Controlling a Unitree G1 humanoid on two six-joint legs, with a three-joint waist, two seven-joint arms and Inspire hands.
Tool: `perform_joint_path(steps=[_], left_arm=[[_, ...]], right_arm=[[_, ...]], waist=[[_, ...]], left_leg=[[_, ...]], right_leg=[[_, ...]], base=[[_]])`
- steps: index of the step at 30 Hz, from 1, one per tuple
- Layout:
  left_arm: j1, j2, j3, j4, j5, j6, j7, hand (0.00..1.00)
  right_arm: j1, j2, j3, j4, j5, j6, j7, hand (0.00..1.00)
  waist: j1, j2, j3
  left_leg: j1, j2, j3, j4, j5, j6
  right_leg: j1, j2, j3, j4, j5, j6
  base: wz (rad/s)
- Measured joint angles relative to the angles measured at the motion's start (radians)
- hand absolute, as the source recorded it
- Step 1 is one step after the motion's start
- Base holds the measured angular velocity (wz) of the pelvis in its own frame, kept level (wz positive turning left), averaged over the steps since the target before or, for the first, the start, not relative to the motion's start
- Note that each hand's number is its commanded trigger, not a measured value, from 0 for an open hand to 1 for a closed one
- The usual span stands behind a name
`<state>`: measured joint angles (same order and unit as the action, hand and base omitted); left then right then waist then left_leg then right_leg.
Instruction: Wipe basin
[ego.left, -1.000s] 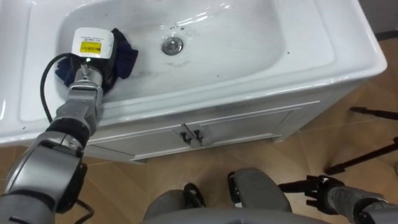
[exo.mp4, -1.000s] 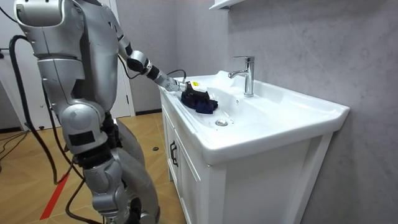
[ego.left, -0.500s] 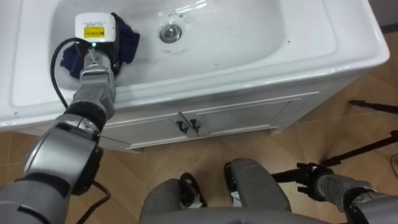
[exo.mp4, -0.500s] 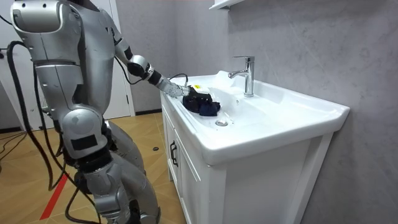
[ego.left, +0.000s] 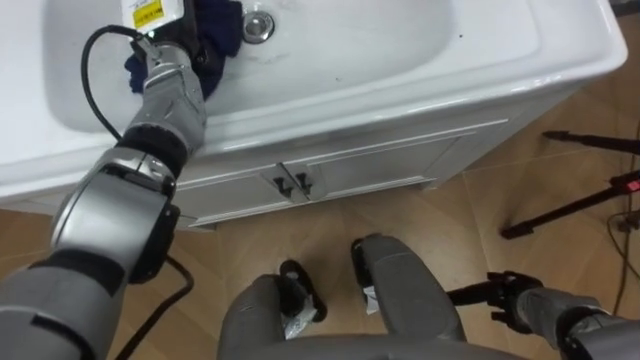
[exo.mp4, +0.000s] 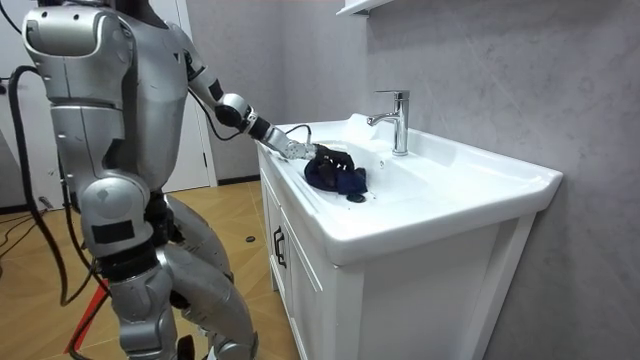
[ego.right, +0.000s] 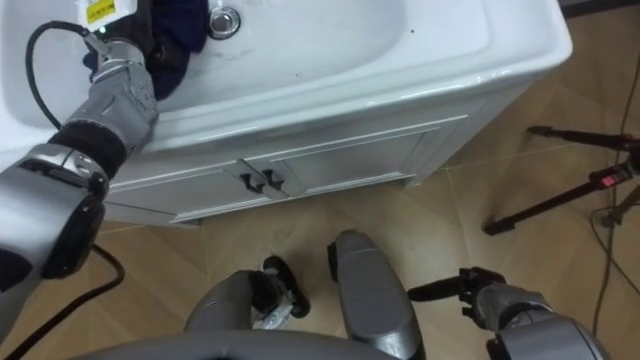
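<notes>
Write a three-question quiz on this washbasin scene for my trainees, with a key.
1. True or false: the dark blue cloth lies inside the white basin.
2. Which of the robot's hands is at the cloth?
3. Fill in: the cloth lies beside the basin's ____.
Key: 1 true; 2 the left hand; 3 drain.

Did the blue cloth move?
Yes. The blue cloth has slid along the basin toward the drain, with the left hand on it.
</notes>
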<state>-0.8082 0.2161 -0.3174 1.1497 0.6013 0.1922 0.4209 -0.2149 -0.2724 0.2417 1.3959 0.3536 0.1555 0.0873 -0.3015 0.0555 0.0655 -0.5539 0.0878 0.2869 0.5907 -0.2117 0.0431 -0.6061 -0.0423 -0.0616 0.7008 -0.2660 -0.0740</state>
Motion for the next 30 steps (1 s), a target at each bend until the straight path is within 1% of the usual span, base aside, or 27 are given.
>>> perform_joint_path(steps=[4,6,8,10,15,17,19,21,23,24,26,28,29,30], left_arm=[[-0.008,0.0,0.001,0.0,-0.06,-0.005,0.0,1.0],[-0.011,0.0,0.001,0.0,-0.085,-0.006,0.0,1.0],[-0.012,-0.001,0.0,0.0,-0.115,-0.019,0.0,1.0],[-0.012,-0.001,0.0,0.0,-0.137,-0.03,0.0,1.0],[-0.012,-0.002,-0.003,0.0,-0.146,-0.057,0.0,1.0],[-0.012,-0.005,-0.012,0.0,-0.176,-0.072,0.0,1.0],[-0.011,-0.012,-0.023,0.001,-0.177,-0.083,0.0,1.0],[-0.011,-0.013,-0.022,0.001,-0.177,-0.083,0.0,1.0],[-0.011,-0.013,-0.023,-0.007,-0.179,-0.083,0.0,1.0],[-0.011,-0.013,-0.023,-0.009,-0.179,-0.083,-0.001,1.0],[-0.012,-0.014,-0.04,-0.013,-0.211,-0.083,-0.001,1.0],[-0.011,-0.016,-0.05,-0.013,-0.229,-0.083,-0.008,1.0],[-0.011,-0.019,-0.05,-0.016,-0.255,-0.083,-0.018,1.0],[-0.011,-0.019,-0.05,-0.018,-0.262,-0.083,-0.022,1.0]], right_arm=[[0.001,0.0,0.0,-0.001,0.0,0.001,0.0,0.0],[0.0,-0.001,0.0,-0.005,0.0,0.004,-0.001,0.0],[0.004,-0.005,0.0,-0.025,0.004,0.012,-0.001,0.0],[0.008,-0.006,0.0,-0.034,0.004,0.012,-0.002,0.0],[0.019,-0.006,0.001,-0.042,0.008,0.011,-0.002,0.0],[0.02,-0.008,0.0,-0.041,0.008,0.01,-0.002,0.0],[0.021,-0.009,-0.001,-0.041,0.008,0.009,-0.002,0.0],[0.02,-0.01,-0.002,-0.041,0.006,0.009,-0.001,0.0],[0.022,-0.01,-0.011,-0.042,-0.006,0.009,0.003,0.0],[0.022,-0.01,-0.011,-0.042,-0.007,0.009,0.003,0.0],[0.023,-0.013,-0.011,-0.042,-0.007,0.008,0.003,0.0],[0.037,-0.016,-0.012,-0.041,-0.007,0.006,0.011,0.0],[0.04,-0.02,-0.012,-0.041,-0.007,0.003,0.019,0.0],[0.04,-0.022,-0.012,-0.041,-0.007,0.002,0.022,0.0]], waist=[[-0.008,-0.001,0.0006],[-0.013,-0.001,0.0008],[-0.017,-0.001,0.0009],[-0.021,-0.002,0.0012],[-0.024,-0.003,0.002],[-0.029,-0.002,0.0022],[-0.037,-0.001,0.0032],[-0.044,0.002,0.0044],[-0.049,0.003,0.0041],[-0.049,0.005,0.0047],[-0.054,0.02,0.0055],[-0.059,0.024,0.0058],[-0.059,0.029,0.0038],[-0.059,0.032,0.0039]], left_leg=[[-0.001,0.002,0.009,0.003,0.0,-0.001],[-0.001,0.004,0.011,0.002,-0.003,-0.005],[-0.002,0.004,0.011,0.001,-0.004,-0.006],[-0.001,0.004,0.012,0.0,-0.005,-0.006],[-0.002,0.005,0.013,0.007,-0.005,-0.006],[-0.003,0.008,0.013,0.015,-0.016,-0.009],[-0.004,0.008,0.016,0.016,-0.016,-0.008],[-0.003,0.008,0.021,0.017,-0.018,-0.006],[-0.002,0.01,0.037,0.019,-0.021,-0.001],[-0.003,0.01,0.04,0.022,-0.021,0.0],[-0.009,0.012,0.04,0.031,-0.023,0.004],[-0.001,0.009,0.043,0.029,-0.024,0.005],[0.001,0.007,0.044,0.029,-0.025,0.007],[0.002,0.006,0.044,0.029,-0.026,0.008]], right_leg=[[-0.008,-0.004,0.0,0.016,-0.003,0.0],[-0.01,-0.004,0.0,0.016,-0.004,-0.001],[-0.011,-0.004,0.0,0.018,-0.005,-0.002],[-0.012,-0.004,0.0,0.02,-0.006,-0.003],[-0.016,-0.003,0.005,0.028,-0.01,-0.004],[-0.015,-0.001,0.005,0.029,-0.011,-0.004],[-0.017,-0.001,0.006,0.03,-0.011,-0.004],[-0.023,-0.002,0.009,0.032,-0.012,-0.002],[-0.026,-0.008,0.013,0.044,-0.016,-0.002],[-0.027,-0.009,0.015,0.048,-0.017,-0.003],[-0.028,-0.012,0.01,0.05,-0.017,-0.002],[-0.027,-0.016,0.012,0.052,-0.019,0.0],[-0.027,-0.016,0.016,0.052,-0.021,0.003],[-0.027,-0.016,0.018,0.052,-0.023,0.006]], base=[[0.0],[0.0],[0.0],[0.0],[-0.01],[-0.04],[-0.02],[0.0],[0.0],[0.0],[0.05],[0.03],[-0.04],[-0.07]])
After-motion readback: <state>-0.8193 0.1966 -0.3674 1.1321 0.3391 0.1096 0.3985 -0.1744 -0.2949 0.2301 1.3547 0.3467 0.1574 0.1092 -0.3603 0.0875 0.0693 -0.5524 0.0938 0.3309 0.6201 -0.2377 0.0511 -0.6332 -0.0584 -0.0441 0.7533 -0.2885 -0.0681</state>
